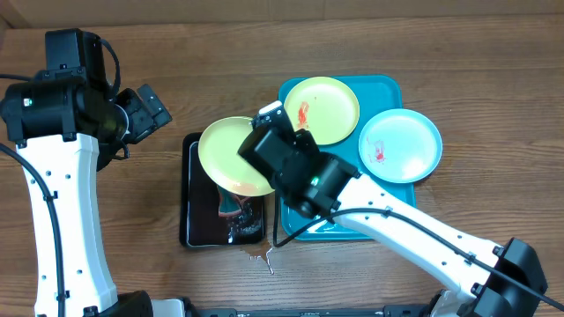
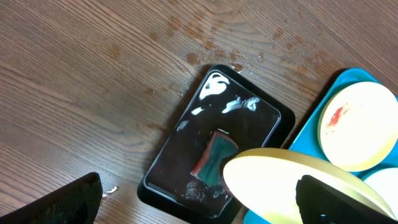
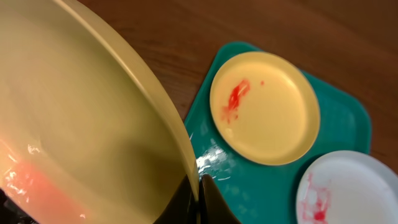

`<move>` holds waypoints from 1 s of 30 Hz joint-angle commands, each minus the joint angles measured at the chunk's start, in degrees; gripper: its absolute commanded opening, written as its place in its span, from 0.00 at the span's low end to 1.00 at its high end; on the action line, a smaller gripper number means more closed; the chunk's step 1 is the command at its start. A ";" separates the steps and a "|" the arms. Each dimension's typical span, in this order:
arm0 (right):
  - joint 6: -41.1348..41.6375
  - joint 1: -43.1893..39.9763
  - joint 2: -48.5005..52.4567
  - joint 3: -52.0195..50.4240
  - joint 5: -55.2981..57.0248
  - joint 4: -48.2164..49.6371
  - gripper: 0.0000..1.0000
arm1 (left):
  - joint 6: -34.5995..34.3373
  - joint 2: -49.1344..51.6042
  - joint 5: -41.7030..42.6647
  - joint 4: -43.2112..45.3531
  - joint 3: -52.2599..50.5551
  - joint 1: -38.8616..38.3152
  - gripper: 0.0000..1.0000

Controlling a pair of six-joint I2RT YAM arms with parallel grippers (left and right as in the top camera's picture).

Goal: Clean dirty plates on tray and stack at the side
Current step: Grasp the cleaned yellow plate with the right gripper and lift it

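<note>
The counter (image 1: 458, 53) is showing brown wood grain, with small wet spots by the near edge of the black tray (image 2: 180, 155). That black tray, a glossy rectangle with rounded corners, is lying at about the middle of the counter and is holding a film of water and a teal sponge (image 2: 216, 158) with a red edge. Just beside it, on the side toward the counter's right edge, the tray (image 1: 383, 88) is sitting: smooth turquoise plastic, rectangular, with rounded corners and a raised lip. A round yellow plate (image 1: 322, 110) with a red smear is lying flat in the tray's far left corner. A round white plate (image 1: 401, 145) with red smears is resting at the tray's right side, overhanging the lip. A third plate, the held plate (image 1: 231, 157), is pale yellow, smooth and wet-looking, with a faint pink patch, and is tilting above the black tray. The right claw (image 3: 199, 196) is pinching its rim, fingers pressed together on the thin edge. The left claw (image 1: 145, 110) is hanging spread wide near the counter's left edge, touching nothing.
</note>
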 commanded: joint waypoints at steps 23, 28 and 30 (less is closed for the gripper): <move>-2.60 12.72 -0.31 1.44 26.08 2.27 0.04 | 1.14 0.44 0.20 -0.02 0.61 0.31 1.00; -2.62 14.95 -0.31 1.44 29.33 2.19 0.04 | 1.14 0.44 0.20 -0.02 0.61 0.31 1.00; -2.62 15.26 -0.31 1.44 29.33 2.21 0.04 | 1.14 0.44 0.20 -0.02 0.61 0.31 1.00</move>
